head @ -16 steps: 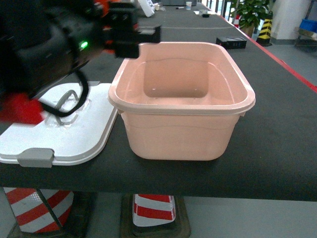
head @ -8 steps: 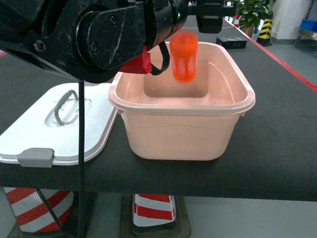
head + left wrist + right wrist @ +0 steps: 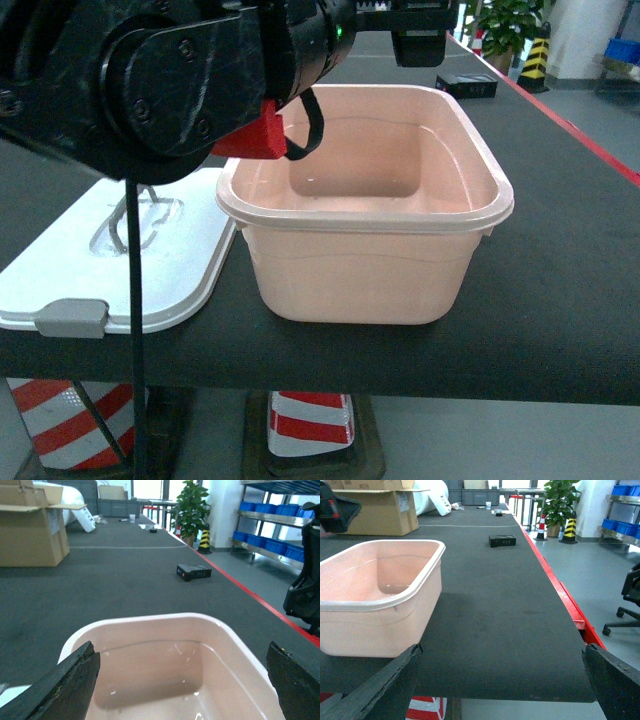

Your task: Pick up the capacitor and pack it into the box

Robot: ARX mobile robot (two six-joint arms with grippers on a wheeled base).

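The pale pink box (image 3: 365, 265) stands open on the dark table, its white lid (image 3: 150, 270) with grey latch lying flat to its left. My left arm reaches across the box's back left corner, and its gripper (image 3: 182, 652) hangs open above the box (image 3: 150, 670), fingers wide apart with nothing between them. The capacitor is out of view; the stretch of box floor that shows is bare. My right gripper (image 3: 502, 650) is open and empty over bare table, to the right of the box (image 3: 375, 605).
A small black case (image 3: 467, 85) lies on the table beyond the box. A brown cardboard carton (image 3: 32, 530) stands at the far left. The table's red edge (image 3: 560, 590) runs along the right, with an office chair (image 3: 630, 600) past it. Striped cones (image 3: 310, 420) stand under the table.
My left arm swung from the left to above the box. An orange capacitor was over the box half a second ago and no longer shows.
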